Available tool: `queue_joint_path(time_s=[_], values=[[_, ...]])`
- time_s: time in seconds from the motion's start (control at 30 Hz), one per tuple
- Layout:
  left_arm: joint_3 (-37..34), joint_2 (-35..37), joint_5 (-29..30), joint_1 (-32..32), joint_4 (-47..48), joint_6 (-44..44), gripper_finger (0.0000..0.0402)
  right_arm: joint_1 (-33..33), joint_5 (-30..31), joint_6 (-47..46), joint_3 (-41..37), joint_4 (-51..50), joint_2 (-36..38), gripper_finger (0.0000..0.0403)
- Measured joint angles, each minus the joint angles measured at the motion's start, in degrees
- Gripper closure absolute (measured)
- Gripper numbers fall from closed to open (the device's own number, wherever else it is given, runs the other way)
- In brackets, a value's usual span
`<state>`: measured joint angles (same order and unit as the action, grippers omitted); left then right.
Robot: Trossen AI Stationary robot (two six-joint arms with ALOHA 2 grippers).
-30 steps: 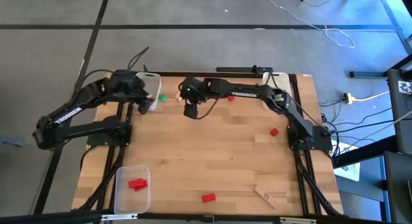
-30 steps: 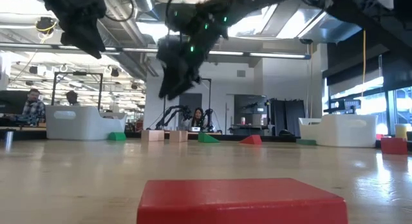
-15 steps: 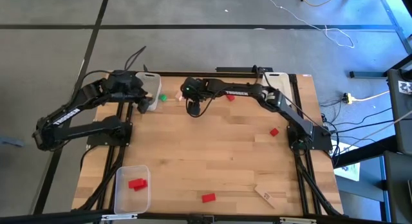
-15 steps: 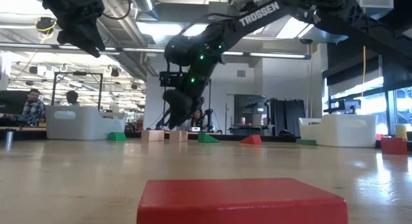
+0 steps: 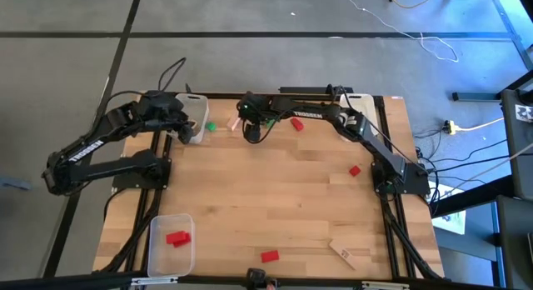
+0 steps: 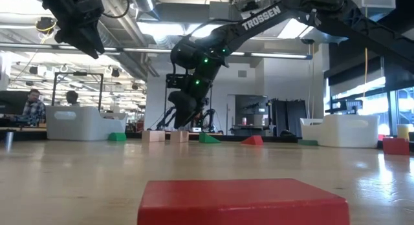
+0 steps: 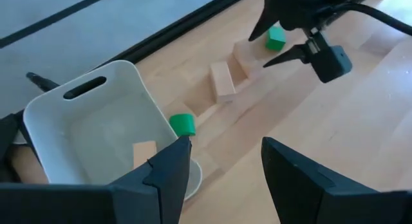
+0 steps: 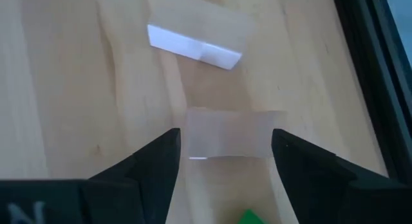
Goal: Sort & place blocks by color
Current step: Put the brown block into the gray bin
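**Right gripper poised over a wooden block at the far edge**

At the table's far edge, the right gripper (image 8: 222, 163) hangs with its jaws spread wide on either side of a pale wood block (image 8: 226, 134); nothing is held yet. A second wood block (image 8: 196, 37) lies just beyond it, and a green block (image 8: 248, 217) shows between the fingers, nearer the wrist.

The left gripper (image 7: 222, 166) waits, parted and empty, above the white bin (image 7: 84, 130), which already holds 1 wood piece (image 7: 145, 153); a green cylinder (image 7: 183, 124) sits just outside its rim.

To grip well, I would lower straight down until the pads bracket the block's flat sides, keeping it centred so neither finger nudges it askew, and staying clear of the green neighbour. Close only once the fingertips reach table level.

Other red blocks (image 5: 269, 257) lie scattered, 2 of them in the clear bin (image 5: 171, 248).
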<state>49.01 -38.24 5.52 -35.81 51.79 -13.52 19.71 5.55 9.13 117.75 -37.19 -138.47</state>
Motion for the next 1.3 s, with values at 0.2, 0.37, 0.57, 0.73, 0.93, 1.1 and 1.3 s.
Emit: queue_joint_path(time_s=[0.2,0.37,0.57,0.73,0.93,1.1,1.3], values=[[0.0,0.0,1.0,0.0,0.0,0.0,0.0219,-1.5,0.7,0.5,0.0,0.5,0.0,0.0159],[0.0,0.0,1.0,0.0,0.0,0.0,0.0219,-2.5,6.4,0.6,0.0,1.7,-0.9,0.0175],[0.0,0.0,1.0,0.0,0.0,0.0,0.0219,-2.4,7.6,0.6,0.0,1.8,-1.2,0.0206],[0.0,0.0,1.0,0.0,0.0,0.0,0.0219,-2.8,6.4,0.7,0.0,1.3,-1.2,0.0216],[0.0,0.0,1.0,0.0,0.0,0.1,0.0219,-3.6,5.8,1.7,0.0,1.2,-1.2,0.0217],[0.0,0.0,1.0,0.0,0.0,0.1,0.0219,-3.5,5.9,0.1,0.0,1.4,-1.2,0.0217],[0.0,0.0,1.0,0.0,0.0,0.1,0.0219,-3.5,5.7,0.0,0.0,1.3,-1.2,0.0217]])
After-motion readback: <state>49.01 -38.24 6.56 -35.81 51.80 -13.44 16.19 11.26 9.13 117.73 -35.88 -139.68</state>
